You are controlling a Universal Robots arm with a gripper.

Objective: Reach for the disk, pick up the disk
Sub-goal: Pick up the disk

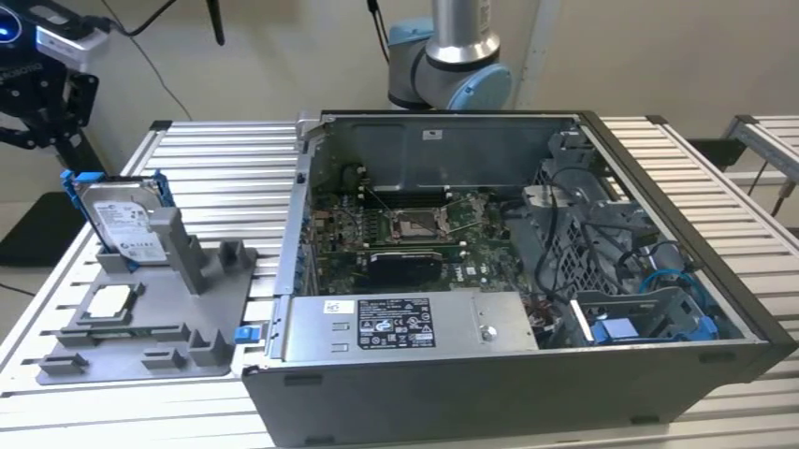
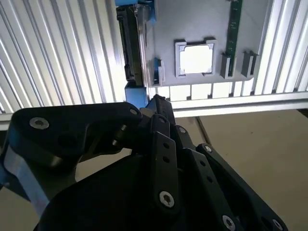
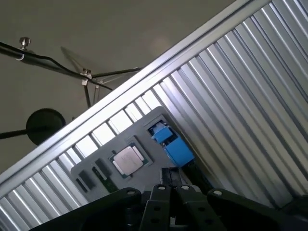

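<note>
- Exterior view: my claw hangs at the exterior view's left, above the disk and clear of it. The disk stands upright in the grey holder.
- Second wrist view: my claw is pressed together and grips nothing. The disk shows edge-on beyond its tips, near the square chip.
- First wrist view: the claw is pressed together, and the disk's blue frame lies just past it.
</note>
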